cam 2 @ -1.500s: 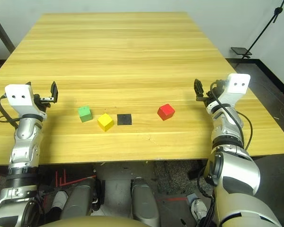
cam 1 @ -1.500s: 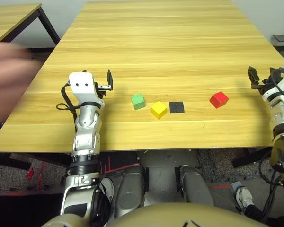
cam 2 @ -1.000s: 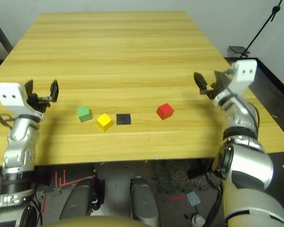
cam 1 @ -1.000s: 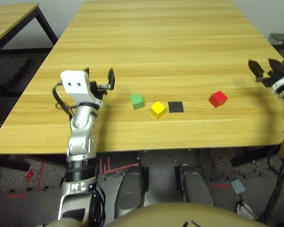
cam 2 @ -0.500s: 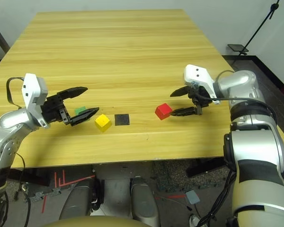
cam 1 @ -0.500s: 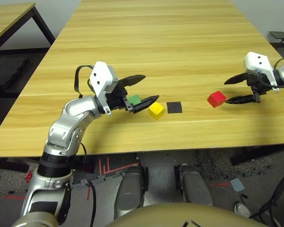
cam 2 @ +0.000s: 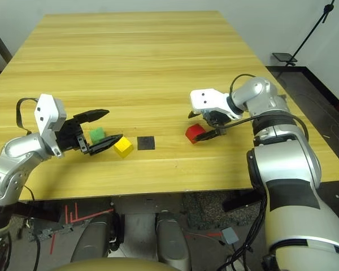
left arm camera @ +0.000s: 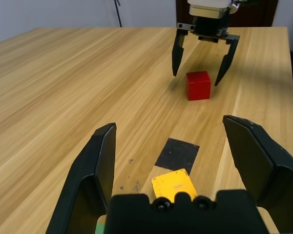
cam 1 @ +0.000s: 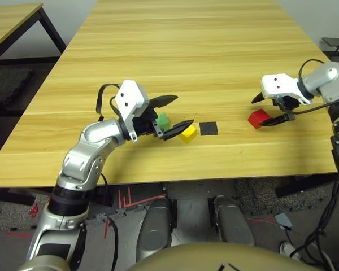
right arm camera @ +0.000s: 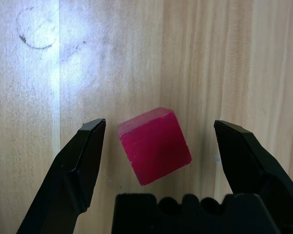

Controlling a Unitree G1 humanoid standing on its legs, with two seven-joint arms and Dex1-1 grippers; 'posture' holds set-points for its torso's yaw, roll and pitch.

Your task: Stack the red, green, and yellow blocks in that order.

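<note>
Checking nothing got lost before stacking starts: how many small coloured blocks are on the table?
3. The red block sits between the open right gripper's fingers. The green block lies by the open left gripper. The yellow block is beside the black patch.

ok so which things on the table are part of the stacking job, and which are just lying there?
Job:
red block, between the open right claw fingers
green block, by the open left claw
yellow block

Lying about:
flat black square patch
</note>
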